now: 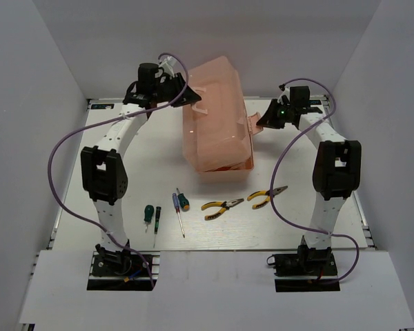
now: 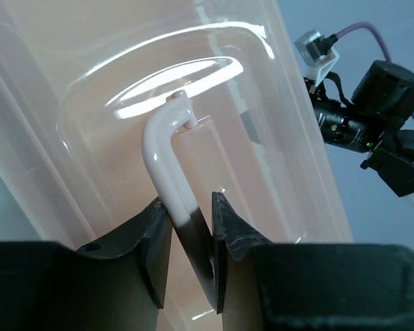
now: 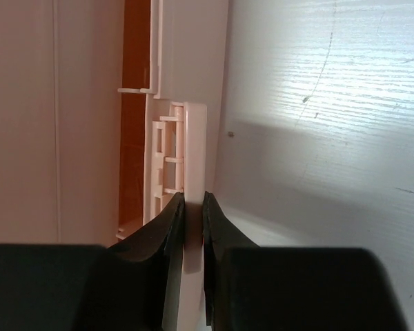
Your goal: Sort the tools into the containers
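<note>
The peach-pink toolbox [image 1: 217, 131] stands at the back middle, its lid tilted up. My left gripper [image 1: 185, 95] is shut on the white lid handle [image 2: 167, 155], which runs between its jaws [image 2: 191, 231]. My right gripper [image 1: 265, 118] is shut on the toolbox latch [image 3: 193, 148], a flat pink tab pinched between its jaws [image 3: 192, 210]. On the table in front lie three dark green screwdrivers [image 1: 149, 215], a blue screwdriver [image 1: 181, 207] and two yellow-handled pliers [image 1: 221, 206] [image 1: 266, 196]. The tray compartments are hidden.
White walls close in the table on the left, back and right. The right arm's wrist [image 2: 383, 131] shows beyond the lid in the left wrist view. Purple cables [image 1: 55, 158] loop beside both arms.
</note>
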`<state>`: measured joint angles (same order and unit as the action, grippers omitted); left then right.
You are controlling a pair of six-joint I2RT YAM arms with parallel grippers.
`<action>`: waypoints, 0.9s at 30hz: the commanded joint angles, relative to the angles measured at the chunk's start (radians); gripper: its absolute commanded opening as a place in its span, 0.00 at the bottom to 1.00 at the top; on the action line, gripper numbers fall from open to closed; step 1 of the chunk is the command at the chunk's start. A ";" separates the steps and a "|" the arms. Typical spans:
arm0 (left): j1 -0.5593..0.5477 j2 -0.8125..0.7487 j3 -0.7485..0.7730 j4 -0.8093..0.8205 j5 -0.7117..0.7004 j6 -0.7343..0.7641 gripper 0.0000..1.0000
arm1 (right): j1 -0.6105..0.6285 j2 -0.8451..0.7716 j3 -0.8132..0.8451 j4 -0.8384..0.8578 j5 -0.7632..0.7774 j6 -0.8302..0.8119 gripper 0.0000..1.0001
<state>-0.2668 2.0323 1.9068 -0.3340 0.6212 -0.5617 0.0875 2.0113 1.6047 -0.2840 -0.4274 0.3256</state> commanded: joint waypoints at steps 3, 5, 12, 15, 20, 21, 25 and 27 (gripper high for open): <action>0.084 -0.109 -0.103 -0.034 0.011 0.125 0.00 | -0.107 -0.026 -0.014 0.072 0.085 -0.023 0.00; 0.098 -0.123 -0.126 -0.034 0.020 0.134 0.00 | -0.118 -0.026 -0.017 0.077 0.082 -0.017 0.00; 0.146 -0.175 -0.178 -0.083 -0.072 0.186 0.00 | -0.157 -0.039 -0.043 0.091 0.072 -0.010 0.00; 0.167 -0.205 -0.230 -0.083 -0.098 0.197 0.00 | -0.172 -0.040 -0.055 0.097 0.067 -0.003 0.00; 0.207 -0.241 -0.322 -0.056 -0.098 0.206 0.00 | -0.190 -0.046 -0.068 0.103 0.055 0.001 0.00; 0.207 -0.250 -0.331 -0.056 -0.098 0.206 0.00 | -0.193 -0.049 -0.072 0.103 0.055 0.001 0.00; 0.228 -0.259 -0.373 -0.033 -0.087 0.206 0.00 | -0.203 -0.054 -0.088 0.112 0.044 0.001 0.00; 0.228 -0.259 -0.386 -0.022 -0.087 0.206 0.00 | -0.204 -0.057 -0.095 0.115 0.041 0.003 0.00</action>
<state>-0.0483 1.8275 1.5227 -0.3828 0.5385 -0.4168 -0.0765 2.0026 1.5272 -0.2043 -0.5003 0.3504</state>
